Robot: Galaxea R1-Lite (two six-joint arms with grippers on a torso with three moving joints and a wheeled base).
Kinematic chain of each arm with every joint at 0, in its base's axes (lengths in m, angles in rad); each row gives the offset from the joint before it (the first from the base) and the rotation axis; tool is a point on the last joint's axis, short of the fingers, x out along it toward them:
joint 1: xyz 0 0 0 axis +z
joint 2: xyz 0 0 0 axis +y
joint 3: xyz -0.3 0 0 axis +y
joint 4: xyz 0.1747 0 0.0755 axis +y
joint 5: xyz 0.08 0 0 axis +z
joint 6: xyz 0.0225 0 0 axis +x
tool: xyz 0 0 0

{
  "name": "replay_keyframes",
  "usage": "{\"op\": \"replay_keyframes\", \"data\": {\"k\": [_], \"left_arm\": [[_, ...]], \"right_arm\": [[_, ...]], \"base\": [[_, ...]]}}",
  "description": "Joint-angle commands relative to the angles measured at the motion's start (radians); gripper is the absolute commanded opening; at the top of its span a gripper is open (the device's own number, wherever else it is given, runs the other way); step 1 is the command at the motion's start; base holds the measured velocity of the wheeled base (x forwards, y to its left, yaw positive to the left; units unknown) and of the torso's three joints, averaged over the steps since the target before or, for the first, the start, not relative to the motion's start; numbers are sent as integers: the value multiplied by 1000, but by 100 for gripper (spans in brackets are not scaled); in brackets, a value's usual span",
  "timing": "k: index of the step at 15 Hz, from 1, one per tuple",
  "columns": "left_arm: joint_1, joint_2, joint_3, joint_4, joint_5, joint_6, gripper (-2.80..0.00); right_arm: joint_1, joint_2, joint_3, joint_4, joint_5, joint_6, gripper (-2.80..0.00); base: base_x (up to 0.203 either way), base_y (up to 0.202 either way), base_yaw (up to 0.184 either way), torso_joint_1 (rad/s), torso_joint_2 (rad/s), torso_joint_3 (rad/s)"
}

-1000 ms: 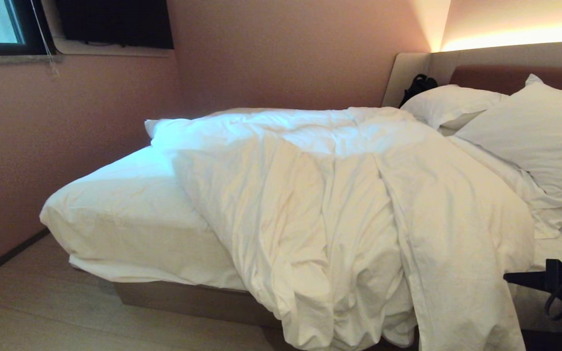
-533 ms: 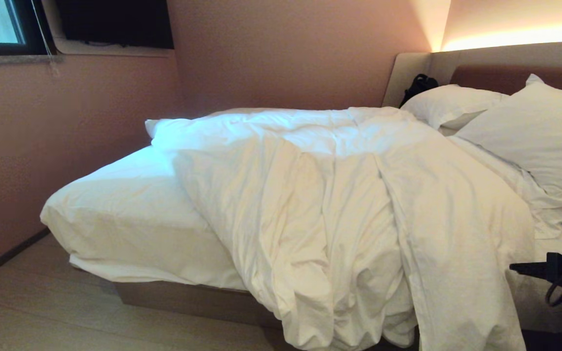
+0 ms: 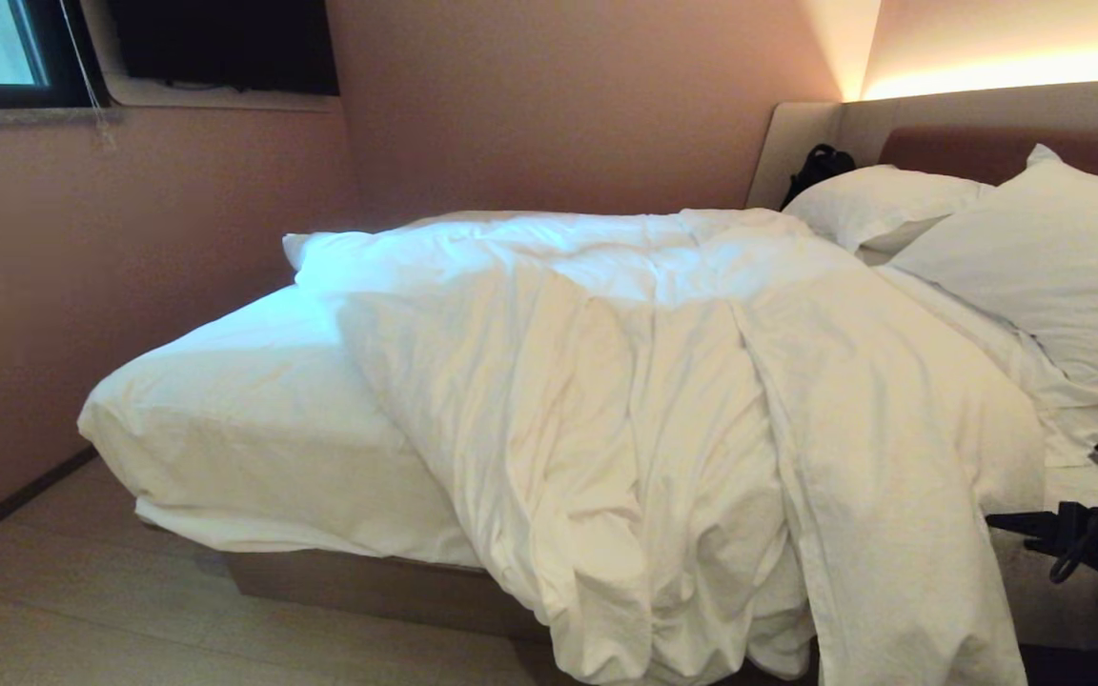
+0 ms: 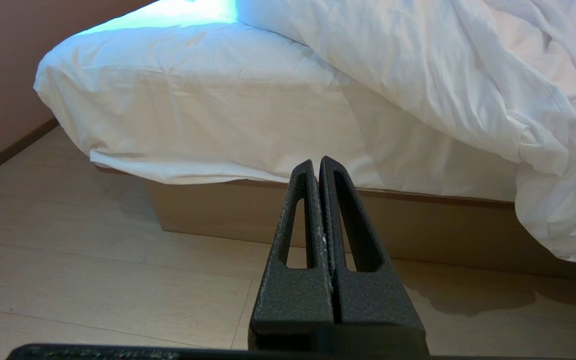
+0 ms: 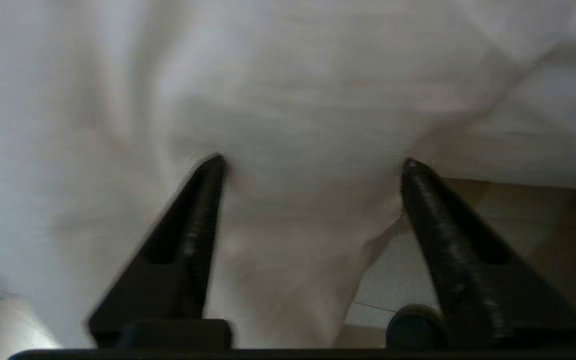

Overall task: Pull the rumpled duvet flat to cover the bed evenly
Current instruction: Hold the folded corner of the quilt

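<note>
The duvet (image 3: pixel 663 400) lies rumpled in a slant across the bed (image 3: pixel 244 419), bunched toward the near side, and spills over the edge to the floor. The foot end of the white mattress is bare. My right gripper (image 3: pixel 1011 524) is at the right edge of the head view, beside the hanging duvet edge. In the right wrist view it (image 5: pixel 313 162) is open, with a hanging fold of the duvet (image 5: pixel 293 100) just ahead of and between the fingers (image 5: pixel 203 210). My left gripper (image 4: pixel 316 162) is shut and empty, low, pointing at the tan bed base (image 4: pixel 248 215), left of the drooping duvet (image 4: pixel 468 90).
Two white pillows (image 3: pixel 1054 267) (image 3: pixel 878 205) lean on the padded headboard (image 3: pixel 949 152), with a black bag (image 3: pixel 816 167) beside them. A pink wall (image 3: pixel 82 286) runs close along the bed's foot end. Pale wood floor (image 3: pixel 82 610) lies before the bed.
My right gripper has opened. Its arm has shifted a little at the right edge of the head view. The duvet and the left arm have not moved.
</note>
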Motion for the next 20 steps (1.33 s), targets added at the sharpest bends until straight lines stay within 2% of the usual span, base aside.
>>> {"op": "replay_keyframes", "data": {"k": [1,5,8,13,17,18,19,20], "left_arm": [[0,0,0,0,0,0,-280],[0,0,0,0,0,0,-280],[0,0,0,2,0,0,-280],[0,0,0,0,0,0,-280],[0,0,0,1,0,0,-280],[1,0,0,0,0,0,-280],[0,0,0,0,0,0,-280],[0,0,0,0,1,0,-280]], "right_arm": [[5,72,-11,-4,-1,-47,0],[43,97,-17,-3,-9,-113,0],[67,111,-6,-3,-22,-195,0],[103,152,-23,-39,-112,-232,0],[122,175,-35,-85,-124,-233,0],[122,175,-35,-85,-125,-233,-92],[122,175,-34,-85,-125,-233,-280],[122,175,-32,-86,-125,-234,-280]], "base": [[0,0,0,0,0,0],[0,0,0,0,0,0],[0,0,0,0,0,0],[0,0,0,0,0,0],[0,0,0,0,0,0],[0,0,0,0,0,0],[0,0,0,0,0,0],[0,0,0,0,0,0]]}}
